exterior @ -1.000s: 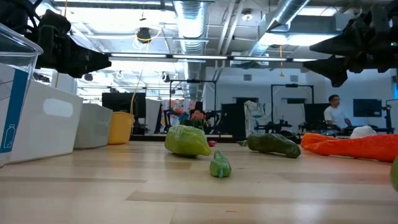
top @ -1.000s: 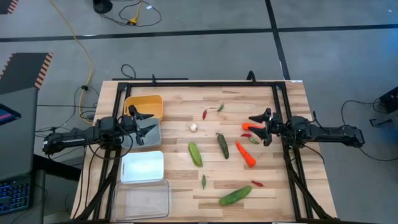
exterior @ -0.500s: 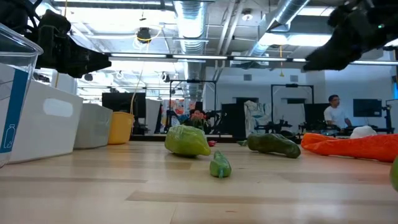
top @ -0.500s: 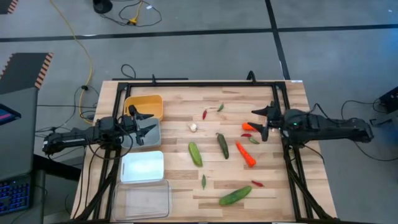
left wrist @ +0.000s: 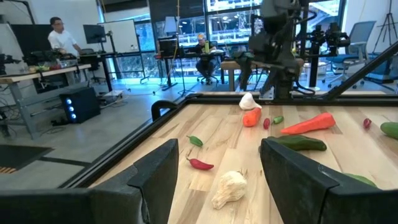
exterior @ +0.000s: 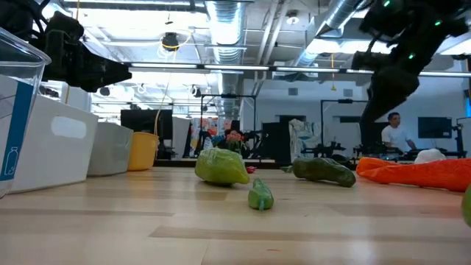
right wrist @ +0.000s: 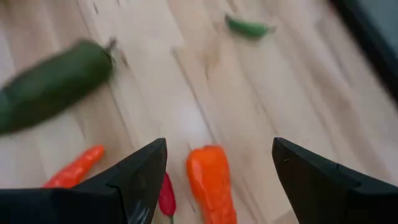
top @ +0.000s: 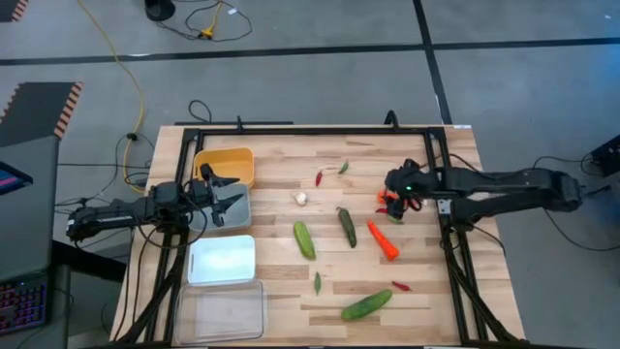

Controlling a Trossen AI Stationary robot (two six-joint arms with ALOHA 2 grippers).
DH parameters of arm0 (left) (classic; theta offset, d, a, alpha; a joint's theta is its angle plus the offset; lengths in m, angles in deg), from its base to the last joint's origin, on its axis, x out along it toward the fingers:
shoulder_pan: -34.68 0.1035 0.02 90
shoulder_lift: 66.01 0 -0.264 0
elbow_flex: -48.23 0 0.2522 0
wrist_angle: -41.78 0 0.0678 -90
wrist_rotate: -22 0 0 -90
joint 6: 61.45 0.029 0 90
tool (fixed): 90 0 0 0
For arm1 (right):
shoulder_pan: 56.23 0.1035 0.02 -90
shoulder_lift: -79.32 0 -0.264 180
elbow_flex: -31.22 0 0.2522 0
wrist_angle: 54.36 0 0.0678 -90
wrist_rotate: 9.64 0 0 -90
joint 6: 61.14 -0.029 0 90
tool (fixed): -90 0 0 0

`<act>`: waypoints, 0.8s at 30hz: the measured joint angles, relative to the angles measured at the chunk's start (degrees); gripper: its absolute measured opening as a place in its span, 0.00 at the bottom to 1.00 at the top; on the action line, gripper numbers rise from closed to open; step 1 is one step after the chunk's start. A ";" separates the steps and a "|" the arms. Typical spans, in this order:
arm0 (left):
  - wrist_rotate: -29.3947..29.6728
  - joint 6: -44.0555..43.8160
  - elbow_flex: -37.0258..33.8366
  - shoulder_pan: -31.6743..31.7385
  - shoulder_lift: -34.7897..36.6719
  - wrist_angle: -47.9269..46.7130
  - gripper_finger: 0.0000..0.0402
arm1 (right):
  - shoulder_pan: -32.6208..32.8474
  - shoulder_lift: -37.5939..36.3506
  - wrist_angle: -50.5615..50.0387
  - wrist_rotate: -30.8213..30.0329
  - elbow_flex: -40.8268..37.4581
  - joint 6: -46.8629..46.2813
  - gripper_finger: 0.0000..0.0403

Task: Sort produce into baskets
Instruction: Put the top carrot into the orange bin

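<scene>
My right gripper hangs open above a short orange carrot; in the right wrist view its fingers stand on either side of that carrot without touching it. A red chili lies beside the carrot. A long carrot, a dark cucumber and a garlic bulb lie on the table. My left gripper is open and empty over the grey bin. The yellow bin, white bin and clear bin line the table's left side.
A light green cucumber, another cucumber, and small red and green chilies are scattered across the middle. A black frame rims the table. People sit in the room behind.
My right gripper has moved lower and tipped its fingers downward, so it now hangs over the short orange carrot. The produce has stayed in place.
</scene>
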 joint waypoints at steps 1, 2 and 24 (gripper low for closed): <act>0.00 0.00 -0.02 0.00 0.00 0.00 0.53 | -0.73 1.56 -0.55 1.28 0.35 0.01 0.80; 0.00 0.00 -0.01 0.00 0.01 0.00 0.53 | -1.42 3.06 -0.91 2.46 0.69 -0.02 0.80; 0.00 0.00 0.00 0.00 0.00 -0.02 0.53 | -8.62 25.29 -1.66 7.08 1.74 4.47 0.69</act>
